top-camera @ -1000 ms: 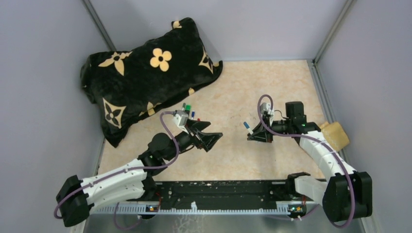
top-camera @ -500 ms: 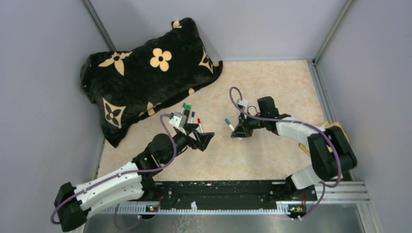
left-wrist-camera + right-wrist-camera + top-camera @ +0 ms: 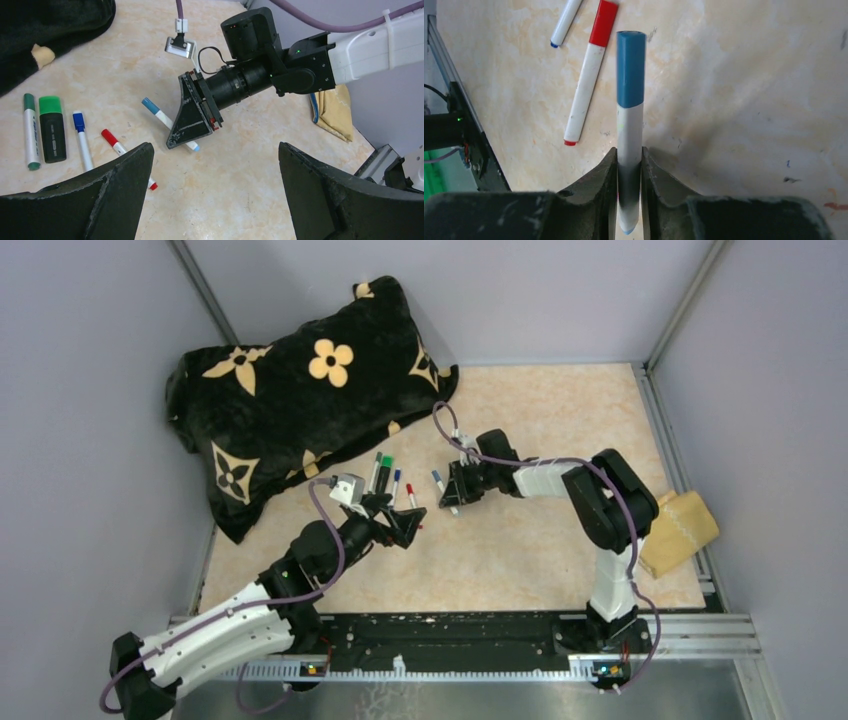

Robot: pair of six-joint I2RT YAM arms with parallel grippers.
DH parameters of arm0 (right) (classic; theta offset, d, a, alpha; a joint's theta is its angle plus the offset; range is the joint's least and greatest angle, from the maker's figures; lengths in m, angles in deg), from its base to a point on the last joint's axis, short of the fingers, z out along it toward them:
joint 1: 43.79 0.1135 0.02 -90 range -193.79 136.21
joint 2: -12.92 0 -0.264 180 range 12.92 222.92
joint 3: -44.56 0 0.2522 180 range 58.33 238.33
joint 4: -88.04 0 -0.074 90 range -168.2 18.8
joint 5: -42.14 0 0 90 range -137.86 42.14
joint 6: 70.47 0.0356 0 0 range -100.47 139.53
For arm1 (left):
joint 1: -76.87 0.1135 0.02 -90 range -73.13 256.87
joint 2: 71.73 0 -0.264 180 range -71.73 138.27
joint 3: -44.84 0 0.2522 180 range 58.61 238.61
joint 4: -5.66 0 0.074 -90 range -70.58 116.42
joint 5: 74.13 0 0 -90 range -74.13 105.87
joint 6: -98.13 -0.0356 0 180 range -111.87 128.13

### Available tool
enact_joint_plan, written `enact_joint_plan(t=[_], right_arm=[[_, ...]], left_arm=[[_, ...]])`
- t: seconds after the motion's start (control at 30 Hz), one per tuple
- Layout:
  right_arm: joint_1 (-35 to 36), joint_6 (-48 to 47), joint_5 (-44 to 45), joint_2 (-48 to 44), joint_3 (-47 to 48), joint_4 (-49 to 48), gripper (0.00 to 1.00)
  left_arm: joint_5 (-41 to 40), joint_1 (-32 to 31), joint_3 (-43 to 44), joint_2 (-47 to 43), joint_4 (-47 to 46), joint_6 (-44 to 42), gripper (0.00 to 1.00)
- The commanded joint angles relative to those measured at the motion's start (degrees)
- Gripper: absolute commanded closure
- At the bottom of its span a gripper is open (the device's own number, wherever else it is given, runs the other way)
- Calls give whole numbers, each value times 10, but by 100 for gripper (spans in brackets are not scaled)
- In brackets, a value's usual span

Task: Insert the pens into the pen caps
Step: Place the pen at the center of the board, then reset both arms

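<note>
1. The left claw (image 3: 215,150) stands wide open with nothing between its fingers; it hangs well above the desk (image 3: 540,560), at the near side of a row of pens.
2. That row lies left of the desk's middle, close to the black flowered pillow (image 3: 300,390); in the left wrist view it reads, from the left: a thin green-capped pen (image 3: 30,132), a thick black marker (image 3: 51,132) with a green cap, a short blue-capped pen (image 3: 82,145) and a red-capped pen (image 3: 117,147).
3. The four lie flat, side by side and roughly parallel; the green-capped pen and the black marker are just beside each other, and the other two lie a little apart; the near end of the red-capped pen runs in beside one finger of the left claw.
4. The right claw (image 3: 629,155) is almost closed, both fingers pressed on the white barrel of a teal-capped pen (image 3: 630,100); the capped end sticks out well past the fingertips, and the other end pokes out behind them.
5. The held pen slants just to the right of the red-capped pen, in the gap between the two claws; I cannot tell whether its low end touches the desk.
6. A folded tan cloth (image 3: 680,525) sits at the desk's right edge, well apart from the pens.
</note>
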Motion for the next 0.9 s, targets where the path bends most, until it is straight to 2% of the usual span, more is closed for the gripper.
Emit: enact_joint_plan(t=[0.0,0.13,0.17,0.23,0.3,0.33,0.4,0.5,0.53,0.67,0.8,0.87], right_arm=[[4,11,35,15,56,15,75],[3,-55,47,-15,74,60,58],[2,-78,48,-30,77,83,50],[-4,-124,33,-60,83,116,44],[-9,-228,12,-93,106,187,40],[-10,-282,25,-112,121,230,37],[-13,-370,61,-154,155,307,23],[-21,-397,178,-233,171,342,5],[-28,-399,204,-261,176,350,2],[-51,-403,255,-370,206,372,1],[-76,-417,249,-404,305,441,1],[-101,-408,234,-413,352,455,1]], left_arm=[[-8,2,9,-5,12,6,2],[7,2,22,-2,12,3,2],[13,2,29,0,15,0,2],[24,2,48,6,26,-5,2],[37,3,73,15,41,-14,2],[41,4,89,21,51,-18,1],[46,11,122,35,72,-25,1],[102,53,176,64,93,-38,1],[135,81,193,76,96,-40,1],[271,204,286,139,137,-33,1],[384,324,418,211,193,-16,1],[403,348,487,237,231,-23,2]])
